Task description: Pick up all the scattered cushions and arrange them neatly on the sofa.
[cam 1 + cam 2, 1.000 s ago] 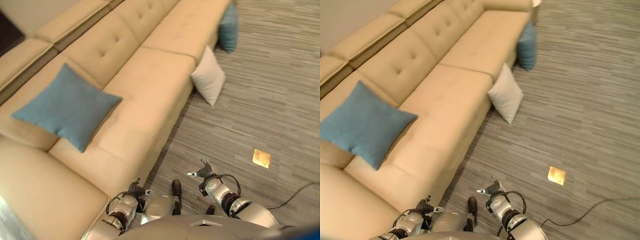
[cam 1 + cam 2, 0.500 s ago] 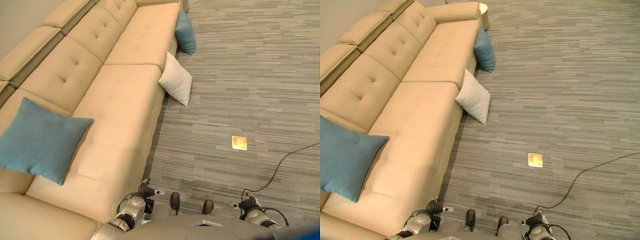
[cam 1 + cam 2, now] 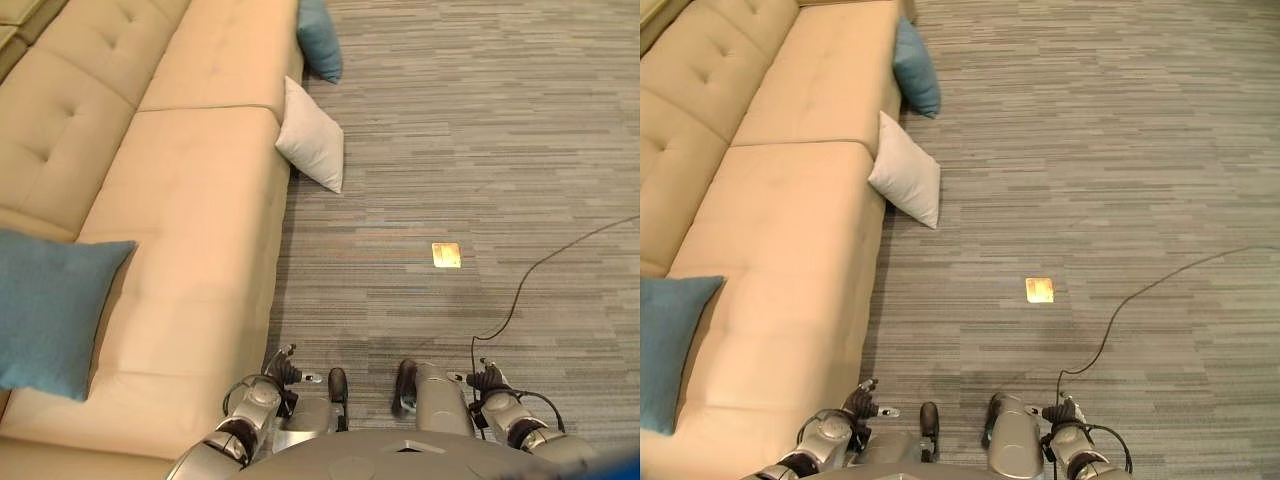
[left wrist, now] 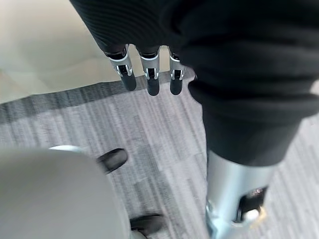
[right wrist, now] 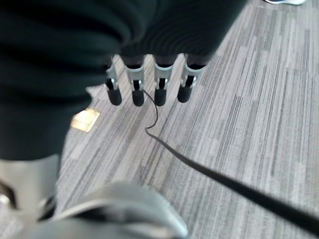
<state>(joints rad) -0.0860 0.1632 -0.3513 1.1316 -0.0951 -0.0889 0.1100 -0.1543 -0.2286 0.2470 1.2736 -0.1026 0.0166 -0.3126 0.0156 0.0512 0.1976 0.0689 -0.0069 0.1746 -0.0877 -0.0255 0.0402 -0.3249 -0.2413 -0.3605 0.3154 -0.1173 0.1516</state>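
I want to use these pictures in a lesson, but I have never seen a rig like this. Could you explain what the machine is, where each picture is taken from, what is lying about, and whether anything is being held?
This is a two-legged humanoid robot meant to tidy cushions onto a sofa. Two pictures come from cameras in its head, looking down; the other two come from a camera on each wrist, looking along the fingers.

In the head views a long beige sofa runs along the robot's left side. One blue cushion already lies on the seat. A white cushion leans against the sofa's front edge on the grey carpet, and a second blue cushion leans there farther on. A small brass floor plate sits in the carpet.

The left robot hand and the right robot hand both hang low with straight fingers over the carpet. Neither holds anything.
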